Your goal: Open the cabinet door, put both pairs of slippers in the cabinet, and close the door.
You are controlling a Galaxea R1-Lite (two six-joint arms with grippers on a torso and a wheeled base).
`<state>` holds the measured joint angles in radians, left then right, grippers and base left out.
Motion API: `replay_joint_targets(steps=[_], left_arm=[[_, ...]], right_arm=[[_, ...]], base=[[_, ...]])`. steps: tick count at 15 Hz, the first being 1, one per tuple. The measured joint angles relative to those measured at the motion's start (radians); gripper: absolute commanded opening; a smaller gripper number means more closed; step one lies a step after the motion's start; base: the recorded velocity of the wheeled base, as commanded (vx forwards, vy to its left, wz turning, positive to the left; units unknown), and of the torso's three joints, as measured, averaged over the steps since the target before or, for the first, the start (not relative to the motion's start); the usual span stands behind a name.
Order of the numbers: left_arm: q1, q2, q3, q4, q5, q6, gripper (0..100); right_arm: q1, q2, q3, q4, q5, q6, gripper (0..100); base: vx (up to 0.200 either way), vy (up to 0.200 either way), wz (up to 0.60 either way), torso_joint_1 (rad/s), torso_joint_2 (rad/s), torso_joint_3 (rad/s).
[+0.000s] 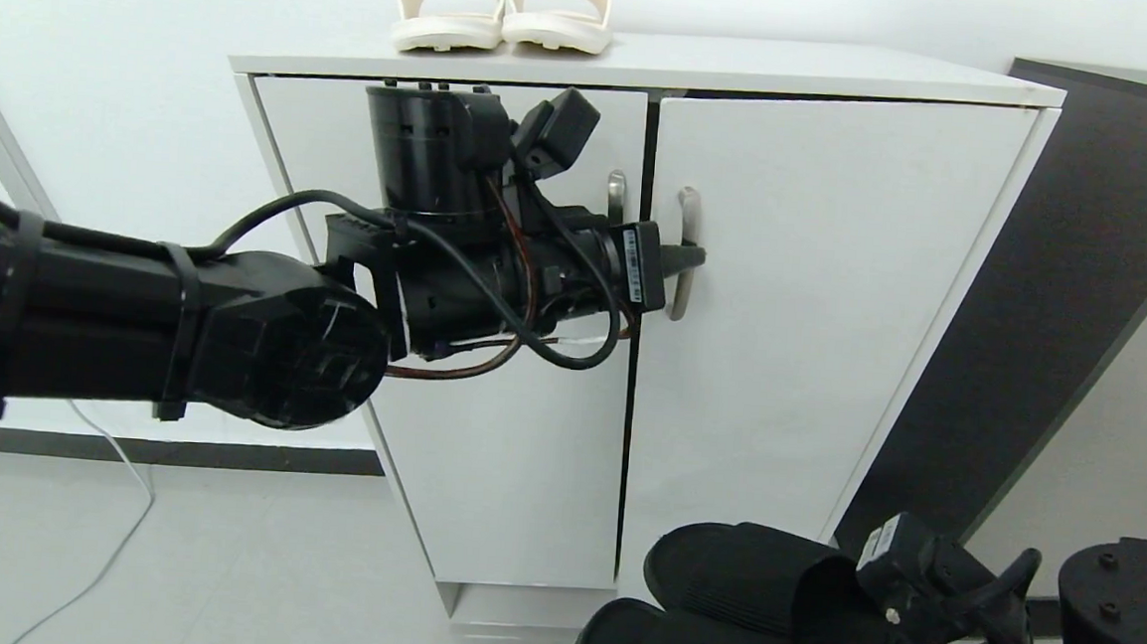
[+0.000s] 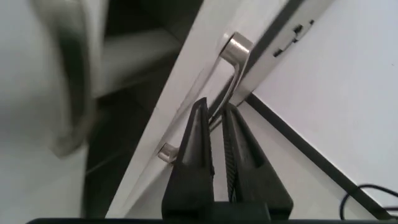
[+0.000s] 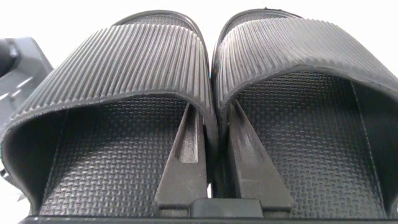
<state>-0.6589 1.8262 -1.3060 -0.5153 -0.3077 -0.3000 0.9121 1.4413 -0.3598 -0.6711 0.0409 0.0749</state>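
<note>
At the right door (image 1: 810, 356) of the cabinet (image 1: 748, 69), the upright handle (image 1: 686, 204) is clamped by the left gripper's (image 1: 694, 260) fingers; a pull toward the near side is indicated. Black slippers (image 1: 747, 572) are pinched in the right gripper's (image 3: 214, 111) fingers; cream slippers (image 1: 503, 4) sit on top.

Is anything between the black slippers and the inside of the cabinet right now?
Yes, the right door, closed or nearly so, fronts the cabinet. The left gripper grips its handle. The right gripper holds the black slippers low in front of that door.
</note>
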Motion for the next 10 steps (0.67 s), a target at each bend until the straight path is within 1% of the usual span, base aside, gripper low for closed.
replay_joint_targets(steps=[3,6,8,10], left_arm=[[-0.026,-0.073,0.111,-0.051,0.004,-0.01,0],[-0.029,-0.148,0.179,-0.057,0.01,-0.01,0],[-0.013,-0.188,0.206,-0.056,0.009,-0.012,0],[0.026,-0.207,0.216,-0.057,0.005,-0.012,0]], right_arm=[[0.005,-0.012,0.01,0.001,0.014,-0.001,0],[0.006,-0.016,0.011,0.001,0.014,-0.003,0],[0.007,-0.017,0.012,0.0,0.013,-0.003,0],[0.007,-0.018,0.012,0.0,0.013,-0.011,0]], base=[[0.0,0.0,0.0,0.0,0.0,0.0],[0.0,0.0,0.0,0.0,0.0,0.0],[0.0,0.0,0.0,0.0,0.0,0.0],[0.0,0.0,0.0,0.0,0.0,0.0]])
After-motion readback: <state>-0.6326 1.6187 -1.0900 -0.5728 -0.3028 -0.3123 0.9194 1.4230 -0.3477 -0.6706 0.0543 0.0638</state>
